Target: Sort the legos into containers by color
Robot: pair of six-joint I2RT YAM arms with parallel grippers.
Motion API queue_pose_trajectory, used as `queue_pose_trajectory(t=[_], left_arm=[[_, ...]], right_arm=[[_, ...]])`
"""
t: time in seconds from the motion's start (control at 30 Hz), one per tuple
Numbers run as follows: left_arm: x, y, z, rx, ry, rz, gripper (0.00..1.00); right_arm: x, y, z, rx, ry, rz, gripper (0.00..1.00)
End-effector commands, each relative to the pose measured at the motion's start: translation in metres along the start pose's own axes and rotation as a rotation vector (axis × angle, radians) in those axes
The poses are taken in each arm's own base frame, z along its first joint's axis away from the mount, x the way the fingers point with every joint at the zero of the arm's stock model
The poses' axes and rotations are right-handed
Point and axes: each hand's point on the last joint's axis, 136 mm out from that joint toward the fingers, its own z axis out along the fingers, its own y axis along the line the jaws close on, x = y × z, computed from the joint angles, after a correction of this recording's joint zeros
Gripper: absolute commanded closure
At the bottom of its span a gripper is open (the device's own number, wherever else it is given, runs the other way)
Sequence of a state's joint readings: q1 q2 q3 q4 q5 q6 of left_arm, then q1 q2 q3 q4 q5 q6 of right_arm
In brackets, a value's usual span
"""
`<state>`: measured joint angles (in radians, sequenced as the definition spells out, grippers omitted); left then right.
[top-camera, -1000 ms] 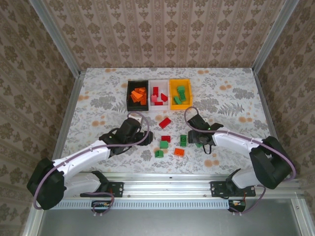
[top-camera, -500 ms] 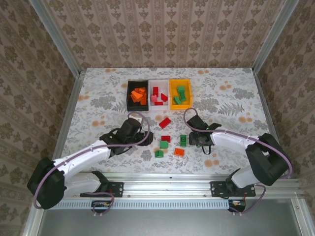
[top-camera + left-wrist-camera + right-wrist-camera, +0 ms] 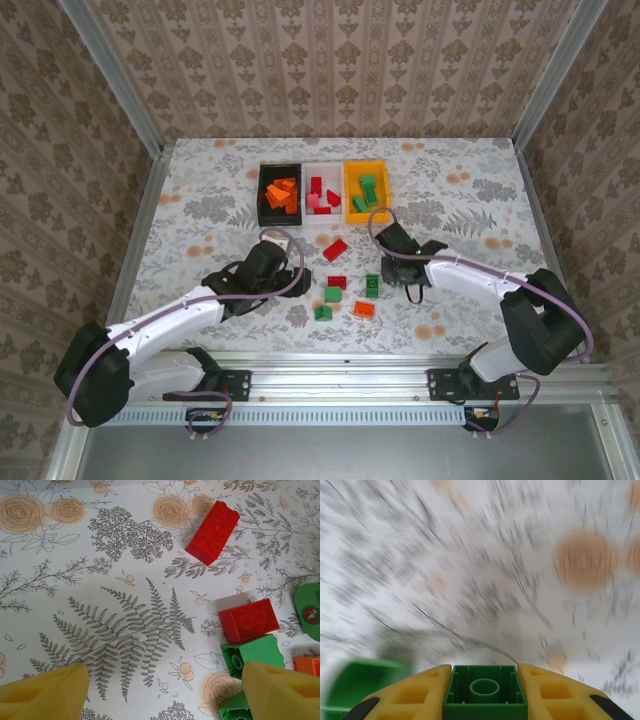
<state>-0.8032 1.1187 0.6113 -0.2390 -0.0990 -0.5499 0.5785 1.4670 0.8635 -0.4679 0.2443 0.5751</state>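
My right gripper (image 3: 485,700) is shut on a small green lego (image 3: 485,692), held hollow side up between its yellow fingers (image 3: 405,700) above the blurred tablecloth. From above, the right gripper (image 3: 400,272) hangs just right of a green lego (image 3: 372,285). My left gripper (image 3: 165,695) stands open over bare cloth, its right finger (image 3: 282,690) beside a green lego (image 3: 252,656), with two red legos (image 3: 248,620) (image 3: 213,526) further out. The left gripper (image 3: 292,272) sits left of the loose legos. Black (image 3: 263,195), white (image 3: 308,190) and yellow (image 3: 350,190) containers hold orange, red and green legos.
Loose on the cloth lie a long red lego (image 3: 335,249), a small red one (image 3: 337,282), three green ones (image 3: 333,294) (image 3: 323,313) and an orange one (image 3: 364,309). Patterned walls enclose the table on three sides.
My right gripper has shut on the green lego that lay at its tips and has moved up and left with it. The left arm has barely moved.
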Motion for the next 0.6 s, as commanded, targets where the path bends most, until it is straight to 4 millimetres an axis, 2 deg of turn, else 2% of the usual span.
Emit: queue_pose_trajectory(t=[0.0, 0.07, 0.13, 0.23, 0.33, 0.43, 0.5, 0.57], left_arm=[[-0.006, 0.005, -0.001, -0.022, -0.016, -0.017, 0.17], [-0.005, 0.008, 0.002, -0.034, -0.003, -0.036, 0.16], [-0.004, 0.007, 0.005, -0.033, 0.012, -0.047, 0.15], [-0.001, 0.007, 0.007, -0.037, 0.035, -0.045, 0.14], [0.003, 0.008, 0.008, -0.044, 0.054, -0.049, 0.13], [0.005, 0.009, 0.008, -0.043, 0.062, -0.044, 0.13], [0.004, 0.007, 0.008, -0.037, 0.065, -0.04, 0.11], [0.002, 0.004, 0.009, -0.029, 0.072, -0.033, 0.11]], right_arm=[[-0.078, 0.024, -0.022, -0.013, -0.185, -0.045, 0.78], [-0.111, 0.036, -0.015, -0.014, -0.222, -0.06, 0.78], [-0.141, 0.045, 0.005, 0.014, -0.212, -0.085, 0.78], [-0.172, 0.056, 0.036, 0.04, -0.189, -0.111, 0.79], [-0.195, 0.06, 0.056, 0.063, -0.183, -0.122, 0.78], [-0.205, 0.063, 0.07, 0.04, -0.141, -0.112, 0.75], [-0.211, 0.064, 0.073, 0.043, -0.13, -0.124, 0.65], [-0.215, 0.065, 0.067, 0.033, -0.142, -0.13, 0.56]])
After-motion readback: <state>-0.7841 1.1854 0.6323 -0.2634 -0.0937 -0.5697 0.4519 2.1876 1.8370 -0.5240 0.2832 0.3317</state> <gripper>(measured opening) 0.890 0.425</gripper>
